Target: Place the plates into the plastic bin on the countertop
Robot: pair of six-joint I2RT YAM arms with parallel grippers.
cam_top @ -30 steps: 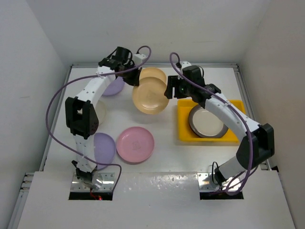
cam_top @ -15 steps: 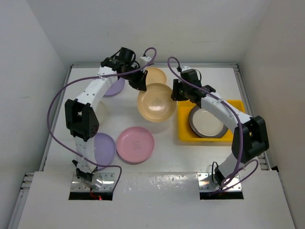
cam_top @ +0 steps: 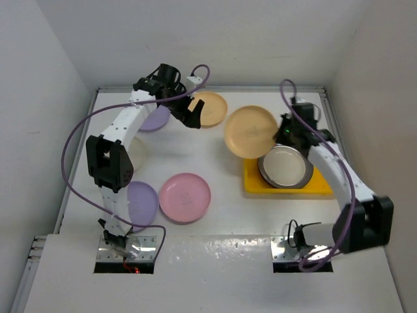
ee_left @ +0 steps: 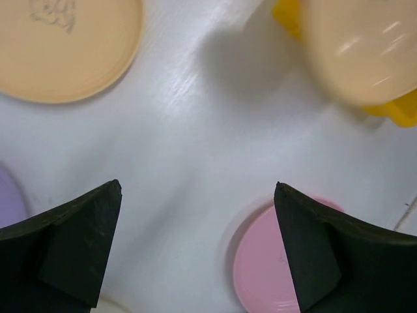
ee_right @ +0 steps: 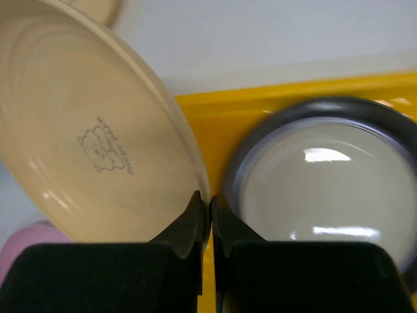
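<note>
Transfer in hand: left fingers (ee_left: 71, 241) spread wide, empty, above tabletop (cam_top: 215, 163); right fingers (ee_right: 186, 235) pinch rim of pale orange plate (cam_top: 250, 132), tilted at left edge of yellow bin (cam_top: 287, 188). Next: swing over dark-rimmed plate (cam_top: 285, 166) already inside, lower, release. Left arm hides most of cream plate (cam_top: 137, 153).

we are looking at a robotics lab test cell: a plain white tabletop (cam_top: 225, 179) boxed in by bare white walls (cam_top: 215, 45), with two robot arms (cam_top: 124, 127) trailing purple cables (cam_top: 65, 153) bolted to metal brackets (cam_top: 146, 246).
</note>
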